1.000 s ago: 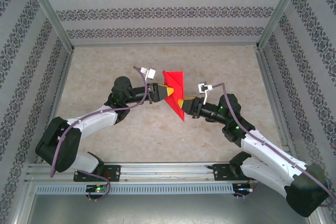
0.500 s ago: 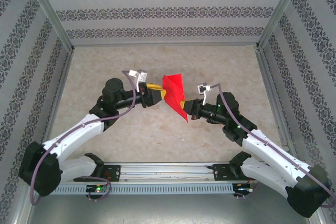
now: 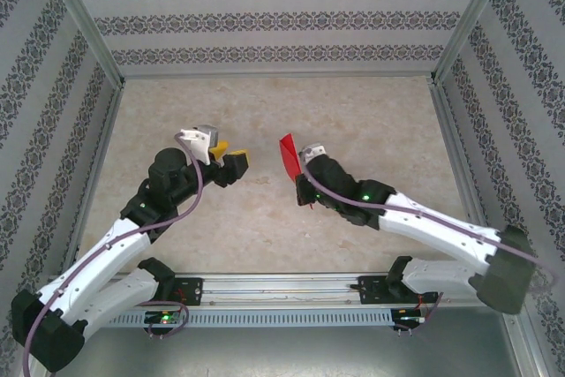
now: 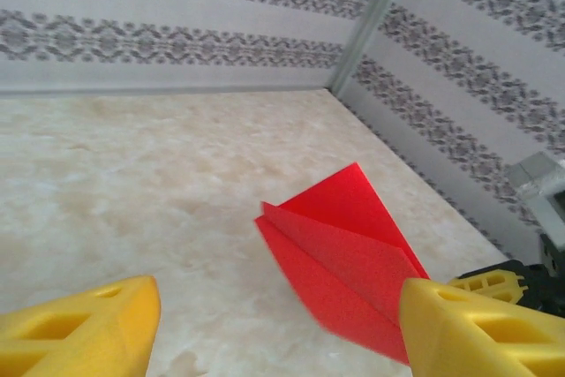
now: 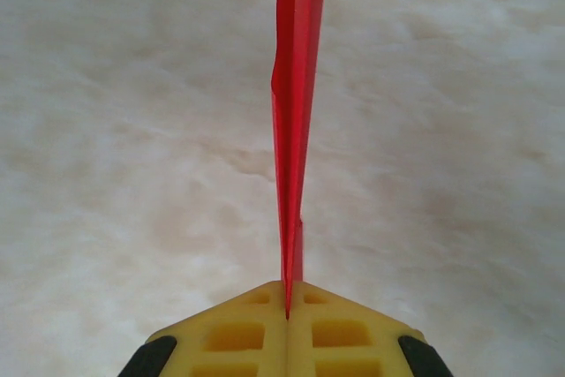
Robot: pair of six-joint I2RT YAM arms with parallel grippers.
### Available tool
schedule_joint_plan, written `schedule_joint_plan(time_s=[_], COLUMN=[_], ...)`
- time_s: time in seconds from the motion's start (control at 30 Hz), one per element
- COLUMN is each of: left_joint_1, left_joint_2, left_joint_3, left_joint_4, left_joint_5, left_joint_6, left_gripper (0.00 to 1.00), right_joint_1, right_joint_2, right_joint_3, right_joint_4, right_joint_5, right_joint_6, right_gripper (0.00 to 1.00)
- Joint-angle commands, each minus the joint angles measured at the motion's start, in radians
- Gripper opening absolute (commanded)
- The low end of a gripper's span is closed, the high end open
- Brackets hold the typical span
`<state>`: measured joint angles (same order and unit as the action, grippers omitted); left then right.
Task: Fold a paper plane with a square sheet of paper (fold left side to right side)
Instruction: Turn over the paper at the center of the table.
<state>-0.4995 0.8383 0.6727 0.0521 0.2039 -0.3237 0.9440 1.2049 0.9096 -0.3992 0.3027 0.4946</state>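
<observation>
The square sheet of paper (image 3: 287, 156) is bright red and folded into a narrow pointed shape, held up off the table on its edge. My right gripper (image 3: 301, 174) is shut on its lower end. In the right wrist view the paper (image 5: 293, 121) runs edge-on straight out from between the closed yellow fingers (image 5: 353, 333) of that gripper (image 5: 287, 305). My left gripper (image 3: 229, 156) stands open a short way left of the paper, touching nothing. In its wrist view the red folded layers (image 4: 344, 258) hang ahead and to the right, between the spread fingertips (image 4: 84, 333) of that gripper (image 4: 278, 333).
The beige marbled tabletop (image 3: 282, 103) is walled by patterned panels (image 3: 282, 19) at the back and both sides, with metal corner posts (image 3: 79, 19). A metal rail (image 3: 282, 287) runs along the near edge by the arm bases.
My left gripper has let go of the paper, opened and drawn back to the left. The right gripper has closed on the paper and rotated, turning it edge-up.
</observation>
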Motion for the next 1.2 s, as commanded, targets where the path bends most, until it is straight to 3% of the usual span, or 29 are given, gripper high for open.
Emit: schedule_joint_plan(time_s=[0.0, 0.27, 0.53, 0.77, 1.17], left_joint_1=[0.013, 0.015, 0.018, 0.018, 0.018], left_joint_2=[-0.040, -0.103, -0.116, -0.105, -0.068], left_joint_3=[-0.020, -0.051, -0.047, -0.042, -0.026], left_joint_4=[-0.054, -0.076, -0.084, -0.077, -0.056], left_joint_5=[-0.120, -0.228, -0.253, -0.248, -0.218], left_joint_6=[0.051, 0.055, 0.066, 0.060, 0.057], left_gripper=[0.71, 0.73, 0.74, 0.75, 0.78], right_joint_1=[0.051, 0.130, 0.166, 0.171, 0.147], right_joint_2=[0.126, 0.524, 0.844, 0.898, 0.757], right_joint_3=[0.095, 0.339, 0.525, 0.539, 0.435], right_joint_4=[-0.239, -0.538, -0.646, -0.587, -0.425], right_joint_5=[0.349, 0.552, 0.543, 0.426, 0.296], right_joint_6=[0.032, 0.154, 0.189, 0.168, 0.164], right_gripper=[0.00, 0.00, 0.00, 0.07, 0.27])
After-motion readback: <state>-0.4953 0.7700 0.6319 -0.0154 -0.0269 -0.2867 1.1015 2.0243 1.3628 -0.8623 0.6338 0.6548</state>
